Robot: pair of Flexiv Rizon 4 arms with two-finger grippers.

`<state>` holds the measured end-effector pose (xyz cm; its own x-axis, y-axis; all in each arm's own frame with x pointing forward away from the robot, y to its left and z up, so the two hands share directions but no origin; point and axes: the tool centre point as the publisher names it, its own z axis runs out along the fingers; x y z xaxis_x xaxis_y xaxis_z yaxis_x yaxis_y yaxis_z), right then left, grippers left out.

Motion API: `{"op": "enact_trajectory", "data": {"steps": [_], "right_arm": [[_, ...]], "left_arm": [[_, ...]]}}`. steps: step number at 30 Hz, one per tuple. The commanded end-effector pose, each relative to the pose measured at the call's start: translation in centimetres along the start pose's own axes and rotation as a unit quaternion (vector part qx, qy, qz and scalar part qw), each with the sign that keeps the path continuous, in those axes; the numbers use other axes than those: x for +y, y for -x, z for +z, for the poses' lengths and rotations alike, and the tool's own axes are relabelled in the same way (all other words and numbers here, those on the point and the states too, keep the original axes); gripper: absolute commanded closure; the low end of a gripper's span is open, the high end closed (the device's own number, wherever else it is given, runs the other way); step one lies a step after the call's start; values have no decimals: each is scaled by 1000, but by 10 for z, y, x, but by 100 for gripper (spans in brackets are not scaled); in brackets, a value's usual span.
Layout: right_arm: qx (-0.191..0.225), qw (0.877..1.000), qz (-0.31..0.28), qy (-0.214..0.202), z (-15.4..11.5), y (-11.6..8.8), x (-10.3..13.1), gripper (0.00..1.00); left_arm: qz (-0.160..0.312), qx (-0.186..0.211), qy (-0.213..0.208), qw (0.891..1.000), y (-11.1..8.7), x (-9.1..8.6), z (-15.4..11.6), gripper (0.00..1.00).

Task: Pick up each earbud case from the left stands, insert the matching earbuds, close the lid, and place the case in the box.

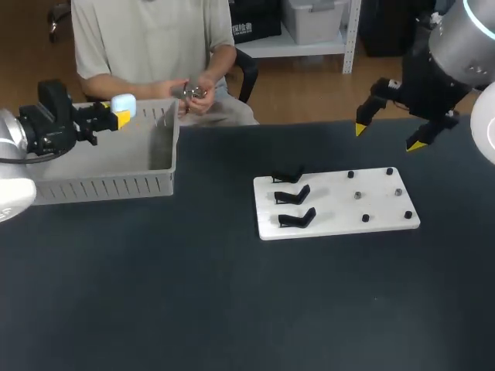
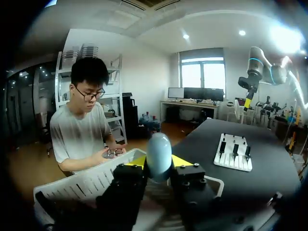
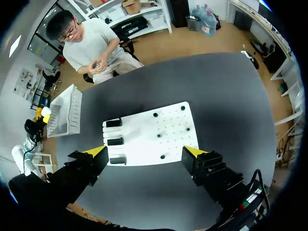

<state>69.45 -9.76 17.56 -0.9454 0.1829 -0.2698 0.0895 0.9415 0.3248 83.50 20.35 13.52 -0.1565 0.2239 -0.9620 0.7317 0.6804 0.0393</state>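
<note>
The left gripper (image 1: 117, 117) grips the upright case (image 2: 159, 155) directly over the box (image 1: 100, 185); the right gripper (image 1: 389, 136) hangs wide open, empty.

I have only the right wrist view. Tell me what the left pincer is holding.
Observer: In the left wrist view, the left pincer is shut on a pale blue earbud case, with a finger on each side.
Operator: Say whether its lid is up.
Observer: No raised lid shows there; the case looks like one smooth, rounded shell.
Operator: Report where it is relative to the box.
Observer: The head view shows it in the air over the far side of the grey box, not set down.
</note>
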Motion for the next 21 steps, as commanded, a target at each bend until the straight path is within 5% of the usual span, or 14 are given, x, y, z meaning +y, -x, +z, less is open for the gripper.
{"op": "enact_trajectory", "data": {"steps": [1,2,3,21], "right_arm": [[-6,1000,1,-1,-1,-3,-1,0],[-6,1000,1,-1,-1,-3,-1,0],[-6,1000,1,-1,-1,-3,-1,0],[-6,1000,1,-1,-1,-3,-1,0]], "left_arm": [[0,12,34,999,3,8,-1,90],[2,16,34,999,3,10,-4,64],[7,20,34,999,3,12,-9,0],[51,9,27,998,31,-4,-40,0]]}}
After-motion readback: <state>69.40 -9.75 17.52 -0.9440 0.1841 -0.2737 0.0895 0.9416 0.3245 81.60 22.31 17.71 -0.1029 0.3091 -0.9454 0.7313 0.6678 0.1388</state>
